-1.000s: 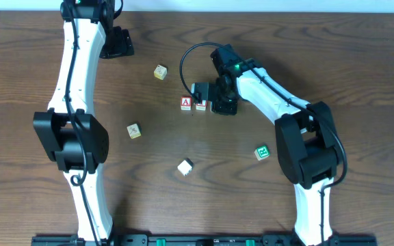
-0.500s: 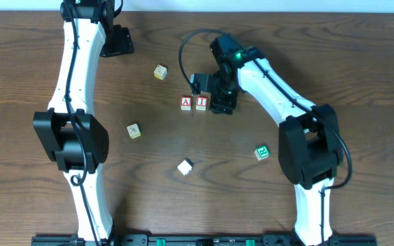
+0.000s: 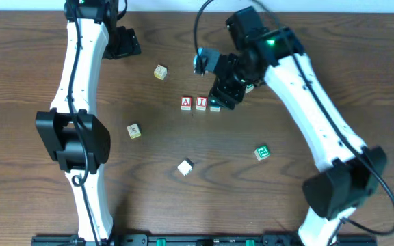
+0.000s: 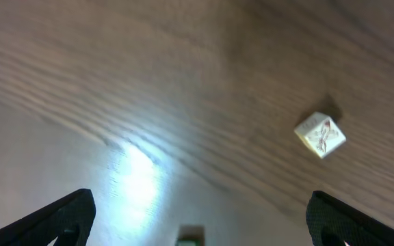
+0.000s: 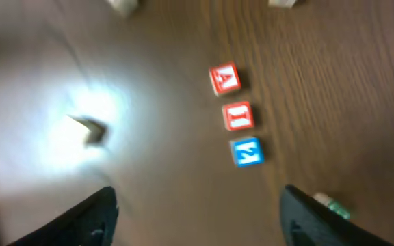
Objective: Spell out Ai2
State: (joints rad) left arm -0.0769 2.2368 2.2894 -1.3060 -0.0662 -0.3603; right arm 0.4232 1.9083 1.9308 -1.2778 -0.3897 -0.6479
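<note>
Three white cubes lie in a row on the wooden table: the red "A" cube, the red "I" cube and the blue "2" cube. They sit close side by side. My right gripper is open and empty, raised above the table just right of the "2" cube, which it partly hides in the overhead view. My left gripper is open and empty at the far left back of the table.
A yellow-marked cube lies behind the row, and another to the left. A plain white cube lies in front. A green-marked cube lies at the right.
My right gripper has lifted up and back from the spot beside the "I" cube. The "2" cube stays on the table next to it. The left arm has moved slightly to the right.
</note>
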